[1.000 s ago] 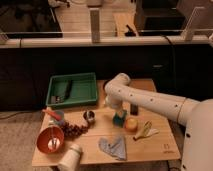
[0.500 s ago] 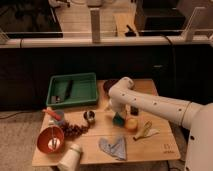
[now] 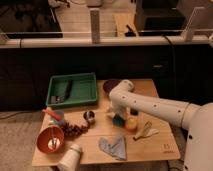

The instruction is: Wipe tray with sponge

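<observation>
The green tray (image 3: 85, 100) sits at the table's back left with a dark oblong object (image 3: 62, 91) inside it. A small teal block, possibly the sponge (image 3: 119, 120), lies near the table's middle beside an orange (image 3: 131, 124). My gripper (image 3: 115, 113) hangs at the end of the white arm, right above the teal block and to the right of the tray. The arm hides the gripper's contact with the block.
A red bowl (image 3: 50, 139), a white cup on its side (image 3: 70, 159), dark grapes (image 3: 75, 130), a small metal cup (image 3: 90, 116), a grey cloth (image 3: 114, 148), a banana (image 3: 145, 131) and a dark plate (image 3: 110, 85) lie around the wooden table (image 3: 160, 150).
The arm has shifted its elbow slightly right and lowered the gripper a little over the teal block. The objects on the table have not moved.
</observation>
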Available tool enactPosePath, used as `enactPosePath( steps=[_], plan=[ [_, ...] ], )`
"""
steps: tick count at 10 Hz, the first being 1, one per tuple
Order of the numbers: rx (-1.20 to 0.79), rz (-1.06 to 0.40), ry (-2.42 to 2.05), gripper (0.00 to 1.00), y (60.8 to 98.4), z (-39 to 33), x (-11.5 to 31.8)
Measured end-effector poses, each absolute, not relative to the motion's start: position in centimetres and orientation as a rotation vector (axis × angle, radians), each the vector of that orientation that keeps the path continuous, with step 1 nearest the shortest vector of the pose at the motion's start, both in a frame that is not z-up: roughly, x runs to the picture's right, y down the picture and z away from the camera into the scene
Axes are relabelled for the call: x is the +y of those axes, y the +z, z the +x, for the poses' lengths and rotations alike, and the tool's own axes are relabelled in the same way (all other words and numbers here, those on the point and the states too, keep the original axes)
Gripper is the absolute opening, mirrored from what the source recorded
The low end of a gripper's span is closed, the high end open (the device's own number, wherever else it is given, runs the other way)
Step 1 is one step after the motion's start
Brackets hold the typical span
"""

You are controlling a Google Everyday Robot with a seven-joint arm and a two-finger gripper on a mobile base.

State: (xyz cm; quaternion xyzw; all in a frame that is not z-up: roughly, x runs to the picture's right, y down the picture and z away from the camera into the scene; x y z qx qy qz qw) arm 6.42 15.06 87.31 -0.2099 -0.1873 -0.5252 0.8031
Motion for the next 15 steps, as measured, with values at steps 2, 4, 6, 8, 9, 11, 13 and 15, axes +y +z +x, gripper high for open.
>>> enactPosePath(
  steps=[2, 4, 6, 8, 9, 11, 13, 15],
  plan=[
    [-0.396, -0.453, -1.116, 0.79, 87.4, 6.8, 15.2],
    [-0.394, -0.455, -1.096, 0.65, 87.5, 7.2, 15.2],
    [-0.395, -0.463, -1.089, 0.55, 87.7, 7.2, 15.2],
    [-0.397, -0.475, -1.089, 0.54, 88.0, 7.0, 15.3],
    [-0.399, -0.481, -1.093, 0.54, 88.1, 6.8, 15.3],
    [-0.403, -0.490, -1.103, 0.53, 88.3, 6.5, 15.2],
    [-0.408, -0.497, -1.109, 0.39, 88.5, 6.3, 15.2],
    [-0.410, -0.501, -1.111, 0.24, 88.6, 6.1, 15.1]
  ],
)
